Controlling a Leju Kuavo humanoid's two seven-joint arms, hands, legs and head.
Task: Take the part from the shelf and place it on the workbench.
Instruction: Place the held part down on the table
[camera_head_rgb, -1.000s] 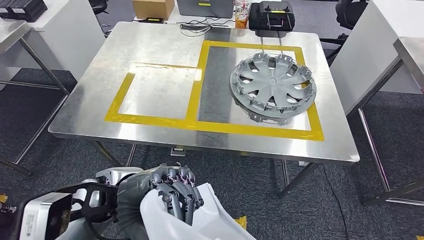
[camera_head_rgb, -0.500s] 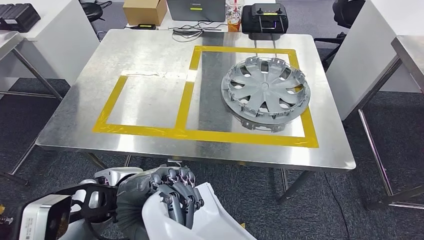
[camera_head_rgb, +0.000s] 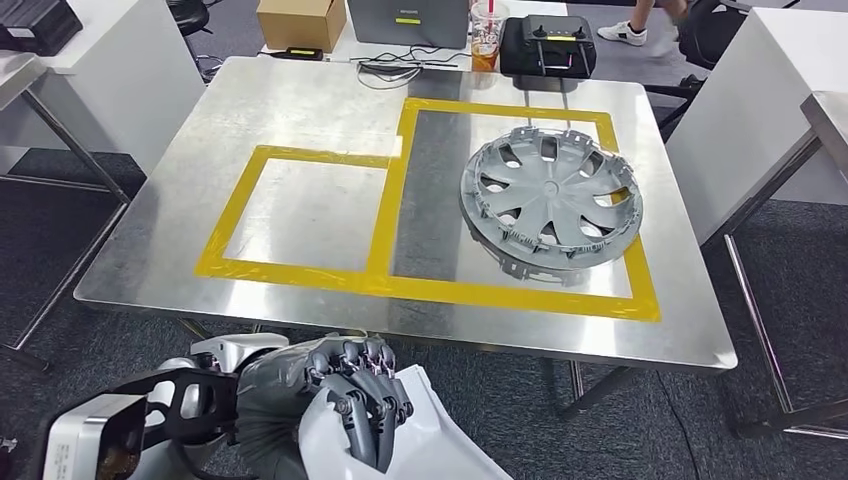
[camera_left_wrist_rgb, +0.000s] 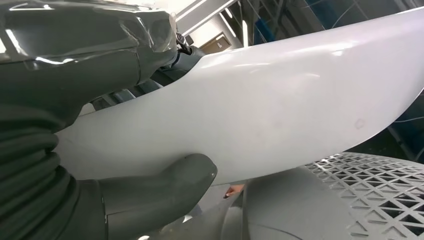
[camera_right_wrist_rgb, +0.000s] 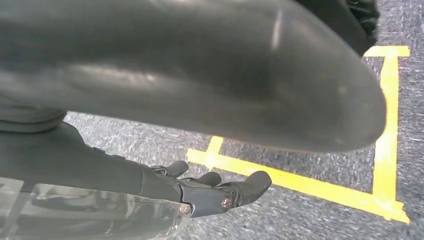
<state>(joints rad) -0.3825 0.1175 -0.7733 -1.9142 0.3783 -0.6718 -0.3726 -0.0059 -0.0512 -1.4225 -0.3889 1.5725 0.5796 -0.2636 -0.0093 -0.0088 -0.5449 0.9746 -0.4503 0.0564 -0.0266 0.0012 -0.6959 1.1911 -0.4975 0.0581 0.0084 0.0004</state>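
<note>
Part (camera_head_rgb: 400, 440), a white glossy panel, is sitting low before the bench (camera_head_rgb: 300, 110); left hand (camera_head_rgb: 340, 400) fingers (camera_head_rgb: 365, 405) are wrapping its edge. Probably light, stiff, slippery; right hand (camera_right_wrist_rgb: 220, 192) is hanging open, empty.

White part (camera_head_rgb: 420, 440) gripped by left hand (camera_head_rgb: 345, 400), cut off at the head view's lower edge, far end out of frame in the wrist view; palm side of that hand hidden behind it; right hand (camera_right_wrist_rgb: 220, 192) partly hidden under a dark blurred bulk.
</note>
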